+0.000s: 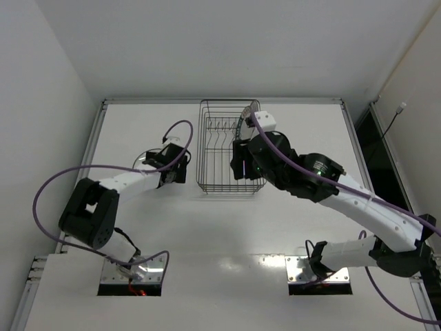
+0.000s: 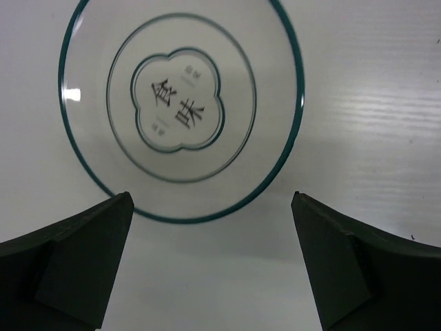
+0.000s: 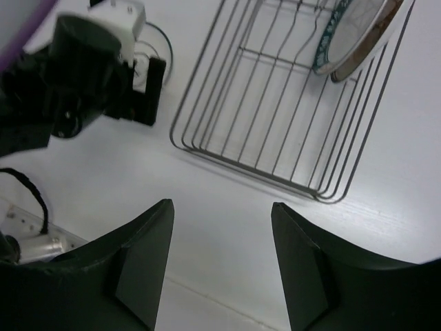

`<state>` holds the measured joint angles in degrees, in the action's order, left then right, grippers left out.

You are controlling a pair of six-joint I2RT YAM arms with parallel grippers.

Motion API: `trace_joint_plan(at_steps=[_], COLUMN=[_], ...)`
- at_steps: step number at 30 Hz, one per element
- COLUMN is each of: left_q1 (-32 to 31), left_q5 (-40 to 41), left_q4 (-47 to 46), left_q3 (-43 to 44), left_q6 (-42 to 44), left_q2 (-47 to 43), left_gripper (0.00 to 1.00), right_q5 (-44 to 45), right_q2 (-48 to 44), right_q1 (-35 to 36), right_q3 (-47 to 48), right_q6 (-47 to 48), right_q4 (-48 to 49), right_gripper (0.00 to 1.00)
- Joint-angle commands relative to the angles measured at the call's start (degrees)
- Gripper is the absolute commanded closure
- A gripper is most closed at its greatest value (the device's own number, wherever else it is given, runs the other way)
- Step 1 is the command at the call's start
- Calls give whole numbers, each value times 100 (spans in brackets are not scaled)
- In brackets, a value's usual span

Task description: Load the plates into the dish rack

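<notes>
1. The left end effector (image 2: 211, 207) is hovering with its fingers spread wide and nothing between them, just short of the teal-rimmed plate (image 2: 180, 103). That plate is lying flat and face up on the worktop (image 2: 372, 103), left of the dish rack (image 3: 262, 103).
2. A flat plate is offering little edge, so the pick is probably calling for one finger under the near rim, then a firm pinch and a slow lift.
3. The right end effector (image 3: 220, 214) is standing with its fingers apart and empty by the rack's near right side.
4. The patterned plate (image 3: 358, 34) is sitting on edge and leaning in the rack's far right corner. A round plate has no long axis, while the rack's is running away from the arms, so the flat plate is needing a turn onto its edge.
</notes>
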<state>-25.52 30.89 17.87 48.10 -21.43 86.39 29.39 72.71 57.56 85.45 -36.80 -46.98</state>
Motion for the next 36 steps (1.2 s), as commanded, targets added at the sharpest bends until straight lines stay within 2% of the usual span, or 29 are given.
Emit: trace_joint_plan(at_steps=[1,6,13,14,16,17,21,22,29,32,36], left_q1=[-50,-50,-50,-50,-50,-50,3,3,3,56,56], left_q5=[127,198,92,92,22,-30,21,22,416,970,1042], left_q4=[-398,-372,-249,-153,-100,-99,128,190,490,963,1386], left_q3=[576,1096,1324,1395,1395,1448,1659,1764,2133,2650,3879], left_q6=[595,1035,1036,975,922,921,807,807,808,457,-106], left_q2=[483,1388,2074,2145,2259,2346,2646,2707,2296,1970,1636], left_gripper=[1,10,29,40,51,62,96,100,100,100,100], right_q5=[-48,242,489,489,489,489,541,542,542,542,358], right_q2=[-71,-608,-1021,-1022,-1144,-1145,-1338,-1425,-1707,-1857,-1909], right_q1=[115,54,54,54,54,54,54,54,54,54,54], right_q3=[-380,-503,-389,-389,-389,-389,-511,-512,-687,-827,-828], right_q6=[-372,-425,-486,-547,-601,-670,-776,-846,-1128,-1242,-1348], right_q4=[-196,-408,-777,-847,-935,-1014,-1155,-1225,-1585,-1648,-1727], right_gripper=[44,43,43,43,43,43,43,43,43,43,43])
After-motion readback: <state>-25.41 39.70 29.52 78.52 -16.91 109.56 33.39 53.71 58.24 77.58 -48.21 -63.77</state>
